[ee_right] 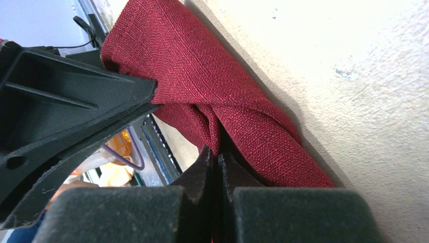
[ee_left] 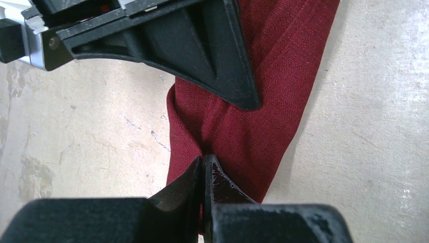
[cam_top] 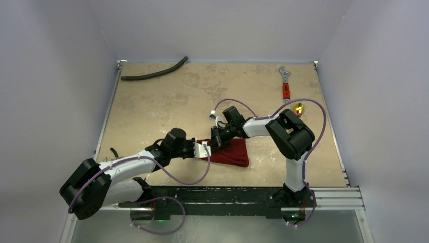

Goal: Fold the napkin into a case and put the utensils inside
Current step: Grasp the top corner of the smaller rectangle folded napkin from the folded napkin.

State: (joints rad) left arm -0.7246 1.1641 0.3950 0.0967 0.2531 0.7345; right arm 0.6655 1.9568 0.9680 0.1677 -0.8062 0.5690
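Napkin [cam_top: 233, 152] sits near the middle of the table [cam_top: 167, 106], toward the near edge between the two arms. It is dark red woven cloth, bunched into a rough wedge with twisted folds, left end lifted, right part flat on the tabletop. Left gripper [ee_left: 204, 162] has its fingers pressed together on a pinched ridge of the cloth. Right gripper [ee_right: 215, 152] is likewise clamped tight on a fold just beside it, the two grippers almost touching. One gold utensil [cam_top: 298, 108] lies well apart at far right, outside the cloth, partly behind the right arm's elbow; probably a spoon bowl, hard to tell. Red-handled wrench [cam_top: 286, 86] lies just beyond it, black hose [cam_top: 154, 74] at far left edge.
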